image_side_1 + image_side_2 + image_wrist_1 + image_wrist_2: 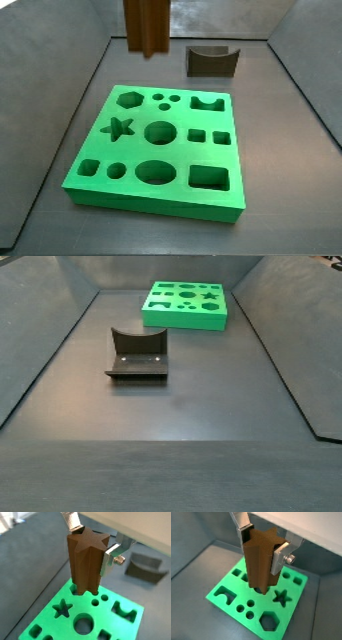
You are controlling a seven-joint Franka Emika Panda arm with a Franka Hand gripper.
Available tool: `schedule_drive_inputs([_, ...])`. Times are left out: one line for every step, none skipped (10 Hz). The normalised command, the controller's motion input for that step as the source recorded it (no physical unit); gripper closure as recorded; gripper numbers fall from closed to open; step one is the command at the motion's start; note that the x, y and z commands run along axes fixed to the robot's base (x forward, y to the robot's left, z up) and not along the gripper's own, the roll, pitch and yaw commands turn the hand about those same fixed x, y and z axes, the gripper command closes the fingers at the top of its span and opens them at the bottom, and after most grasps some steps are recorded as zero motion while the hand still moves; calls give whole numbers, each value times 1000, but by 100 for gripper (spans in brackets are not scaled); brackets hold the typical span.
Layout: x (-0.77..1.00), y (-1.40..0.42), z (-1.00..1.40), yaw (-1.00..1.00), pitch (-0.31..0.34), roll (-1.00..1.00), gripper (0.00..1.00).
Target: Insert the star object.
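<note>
My gripper (92, 543) is shut on the star object (85, 567), a tall brown star-section peg held upright between the silver fingers (110, 554); both wrist views show it (258, 569). The peg hangs above the green board (70, 592), its lower end clear of the surface. The star hole (62, 608) lies off to one side of the peg's lower end, as a wrist view also shows (282, 597). In a side view the peg (147, 25) hangs high over the board's far edge (154, 200), with the star hole (118, 128) nearer; the fingers are cut off by the frame there.
The dark fixture (211, 60) with a curved notch stands on the floor beyond the board, also seen in a side view (139, 354) and a wrist view (147, 566). The board (185, 318) has several other shaped holes. Grey walls enclose the floor.
</note>
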Motion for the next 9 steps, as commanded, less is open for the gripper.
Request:
schedule_drive_inputs([-100, -46, -1000, -937, -9, 0, 100])
schedule_drive_inputs([-223, -317, -946, -571, -57, 106, 100])
schedule_drive_inputs([-291, -537, -603, -220, -111, 334, 100])
schedule_drive_inputs([-403, -563, -463, -63, -147, 413, 100])
schedule_drive_inputs([-494, -417, -517, 0, -183, 353, 100])
schedule_drive_inputs([-446, -191, -520, 0, -209, 253, 100])
schedule_drive_inputs([-169, 0, -346, 0, -49, 184, 100])
schedule_drive_inputs([0, 0, -326, 0, 0, 151, 100])
schedule_drive_inputs([0, 0, -354, 0, 0, 23, 100])
